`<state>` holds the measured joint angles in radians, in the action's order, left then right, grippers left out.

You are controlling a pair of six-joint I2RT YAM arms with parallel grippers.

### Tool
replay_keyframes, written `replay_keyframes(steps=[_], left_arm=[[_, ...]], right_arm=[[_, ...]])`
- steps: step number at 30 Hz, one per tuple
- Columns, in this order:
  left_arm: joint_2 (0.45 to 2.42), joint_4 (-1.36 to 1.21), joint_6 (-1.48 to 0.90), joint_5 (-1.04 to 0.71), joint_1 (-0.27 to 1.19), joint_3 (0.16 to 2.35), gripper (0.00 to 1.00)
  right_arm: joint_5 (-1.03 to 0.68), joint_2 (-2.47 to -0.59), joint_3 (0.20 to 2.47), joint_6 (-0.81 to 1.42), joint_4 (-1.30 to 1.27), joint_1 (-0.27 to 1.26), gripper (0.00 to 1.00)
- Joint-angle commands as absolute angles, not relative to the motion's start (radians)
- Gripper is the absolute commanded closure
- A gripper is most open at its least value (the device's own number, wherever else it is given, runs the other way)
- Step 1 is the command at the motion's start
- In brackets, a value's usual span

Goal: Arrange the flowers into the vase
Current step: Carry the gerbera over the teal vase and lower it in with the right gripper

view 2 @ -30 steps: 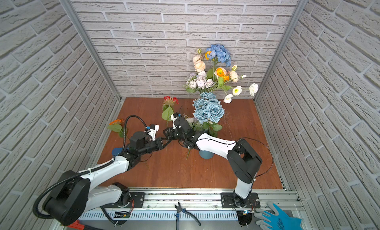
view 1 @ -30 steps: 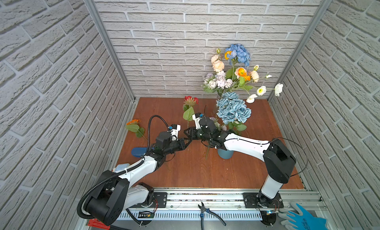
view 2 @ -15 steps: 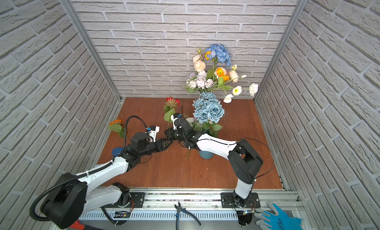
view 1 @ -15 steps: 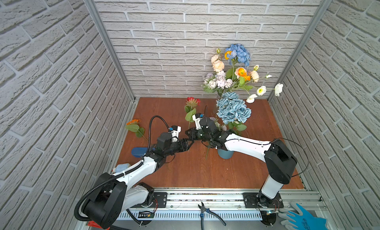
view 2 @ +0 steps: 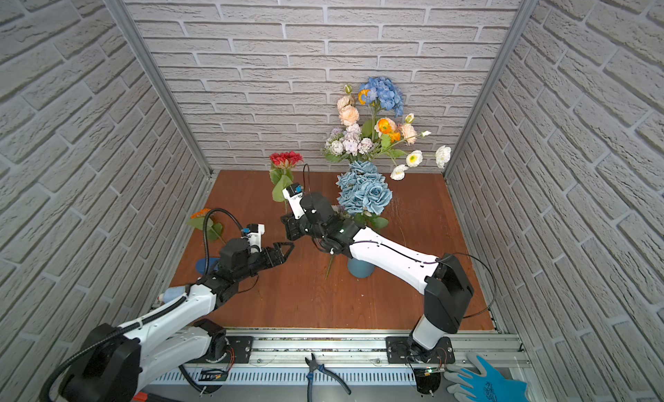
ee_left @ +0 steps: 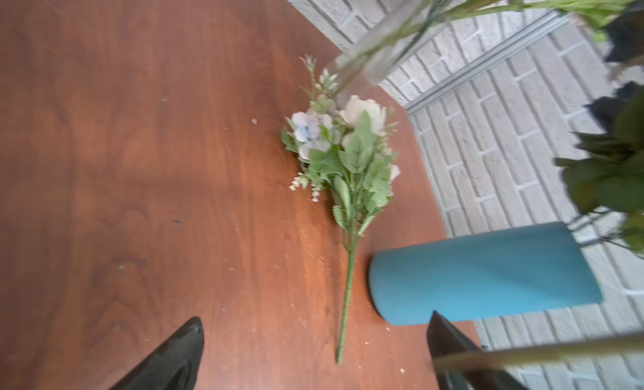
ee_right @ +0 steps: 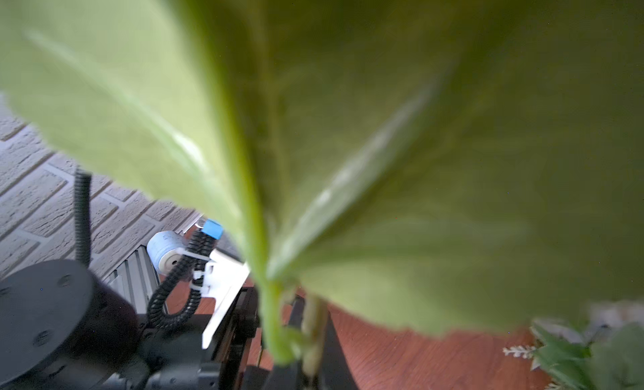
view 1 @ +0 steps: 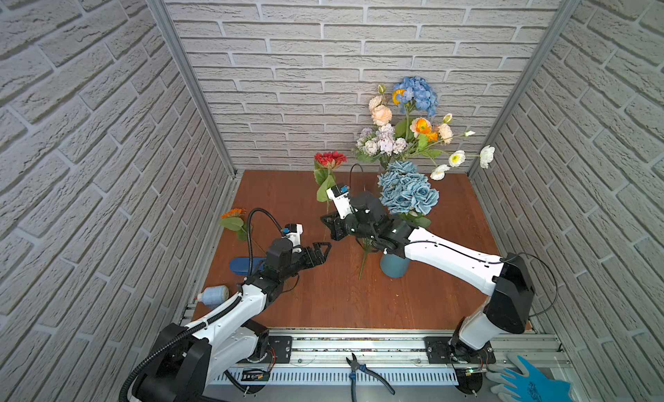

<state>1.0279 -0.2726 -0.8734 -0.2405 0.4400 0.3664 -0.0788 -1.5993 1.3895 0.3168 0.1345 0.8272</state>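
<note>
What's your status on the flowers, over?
Left hand open, empty. Right hand shut on red daisy stem, bloom up, not yet in blue vase. Loose bunch lying on table beside vase.

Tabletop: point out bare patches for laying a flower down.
Free: the front strip of table between the blue vase and the rail; the back left corner beside the red daisy. Crowded: around the blue vase, where the loose bunch lies.

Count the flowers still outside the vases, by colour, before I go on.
red daisy, held by the right gripper: 1
orange daisy, at the far left of the table: 1
lilac-white bunch, lying beside the blue vase: 1
Total: 3
</note>
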Motion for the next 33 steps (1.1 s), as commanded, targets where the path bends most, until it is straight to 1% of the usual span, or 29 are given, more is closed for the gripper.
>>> replay_keyframes(steps=[1, 5, 10, 15, 23, 27, 33], left_arm=[[1.064, -0.173, -0.799, -0.107, 0.417, 0.431, 0.02], [1.132, -0.287, -0.811, -0.071, 0.417, 0.458, 0.02], [1.263, -0.442, -0.859, -0.106, 0.427, 0.492, 0.02], [1.379, -0.494, -0.879, -0.142, 0.439, 0.564, 0.02], [1.488, -0.538, -0.903, -0.176, 0.457, 0.648, 0.02], [1.530, -0.564, -0.927, -0.200, 0.466, 0.666, 0.02], [1.564, -0.588, -0.959, -0.230, 0.474, 0.683, 0.02]], right_arm=[[-0.062, -1.462, 1.434, 0.156, 0.205, 0.830, 0.95], [-0.014, -1.346, 1.429, 0.091, 0.253, 0.828, 0.95], [0.087, -1.221, 1.403, 0.033, 0.311, 0.828, 0.94], [0.193, -1.086, 1.337, 0.008, 0.367, 0.821, 0.94], [0.232, -0.855, 1.144, 0.004, 0.387, 0.816, 0.94], [0.252, -0.813, 1.062, -0.020, 0.395, 0.816, 0.94], [0.276, -0.844, 0.990, -0.120, 0.308, 0.806, 0.94]])
